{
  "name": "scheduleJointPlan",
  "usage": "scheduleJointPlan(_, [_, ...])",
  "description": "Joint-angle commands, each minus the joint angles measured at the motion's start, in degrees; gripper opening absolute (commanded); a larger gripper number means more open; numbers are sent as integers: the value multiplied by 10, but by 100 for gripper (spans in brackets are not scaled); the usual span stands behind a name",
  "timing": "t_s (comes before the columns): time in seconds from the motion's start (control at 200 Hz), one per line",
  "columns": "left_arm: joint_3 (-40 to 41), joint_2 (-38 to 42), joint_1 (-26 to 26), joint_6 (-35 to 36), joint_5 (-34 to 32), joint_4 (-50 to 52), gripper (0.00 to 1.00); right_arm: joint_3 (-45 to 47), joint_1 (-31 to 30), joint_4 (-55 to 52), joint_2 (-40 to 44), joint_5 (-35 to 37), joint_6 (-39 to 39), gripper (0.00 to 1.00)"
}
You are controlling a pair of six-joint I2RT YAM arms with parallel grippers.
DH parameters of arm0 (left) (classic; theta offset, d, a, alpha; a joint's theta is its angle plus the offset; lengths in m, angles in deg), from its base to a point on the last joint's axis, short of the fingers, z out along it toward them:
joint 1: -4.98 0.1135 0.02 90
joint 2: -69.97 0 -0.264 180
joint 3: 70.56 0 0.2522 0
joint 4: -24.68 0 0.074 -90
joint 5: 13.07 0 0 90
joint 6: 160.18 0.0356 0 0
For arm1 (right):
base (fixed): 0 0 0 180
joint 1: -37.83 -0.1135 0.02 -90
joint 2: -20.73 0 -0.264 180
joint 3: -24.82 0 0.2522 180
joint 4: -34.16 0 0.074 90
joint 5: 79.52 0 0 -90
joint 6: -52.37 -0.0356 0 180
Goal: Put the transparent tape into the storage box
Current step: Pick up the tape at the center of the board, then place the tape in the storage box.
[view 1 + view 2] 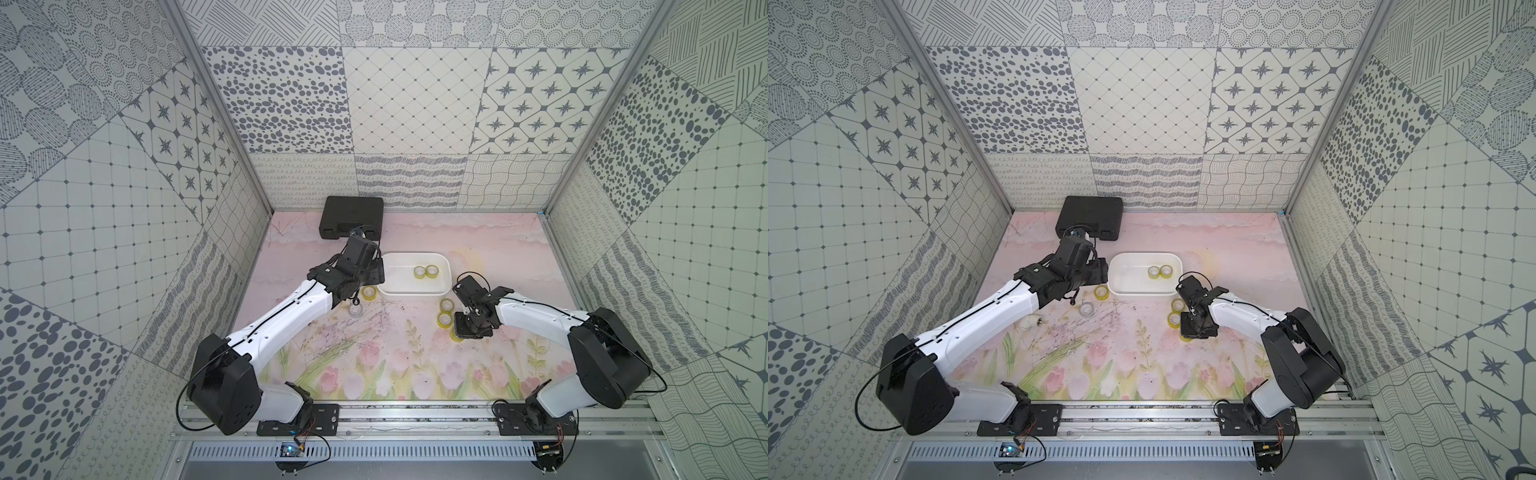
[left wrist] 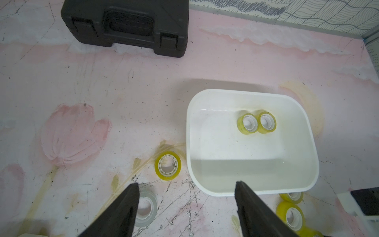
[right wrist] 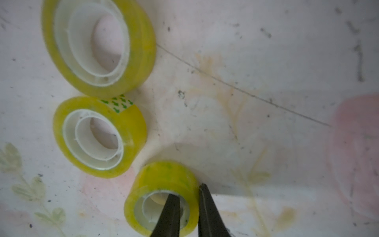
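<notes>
The white storage box (image 1: 415, 254) sits mid-mat with two yellowish rolls of transparent tape (image 1: 419, 272) side by side inside it. My right gripper (image 3: 187, 192) is shut on another yellow roll (image 3: 164, 178) on the mat, one finger inside its core and one outside its wall. Two more yellow rolls (image 3: 98, 135) lie just beside it. My left gripper (image 2: 187, 184) hangs open and holds nothing near the box's left front corner (image 2: 192, 180). A yellow roll (image 2: 167, 165) and a greyish roll (image 2: 146, 207) lie on the mat by its fingers.
A black hard-shell case (image 1: 352, 216) stands at the back left, close behind my left arm. Patterned walls enclose the mat on three sides. Both arm bases are mounted on the rail (image 1: 415, 415) along the front edge.
</notes>
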Motion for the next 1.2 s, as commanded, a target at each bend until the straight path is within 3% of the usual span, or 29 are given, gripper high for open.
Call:
scheduleJointPlan(0.0, [8,11,10,8,-6,-38,78,-52,1,-58,40,41,9,0])
scheduleJointPlan(0.2, [23,27,11,9,-10,-44,79,-155,15,-123,72,73,30,0])
scheduleJointPlan(0.39, [37,42,12,6,-11,-49,79,-272,16,-160,27,71,73,0])
scheduleJointPlan(0.81, [53,55,13,7,-9,-51,80,-475,13,-142,-148,6,122,0])
scheduleJointPlan(1.196, [71,60,14,-21,13,-58,81,-575,-12,-117,-301,-38,158,0])
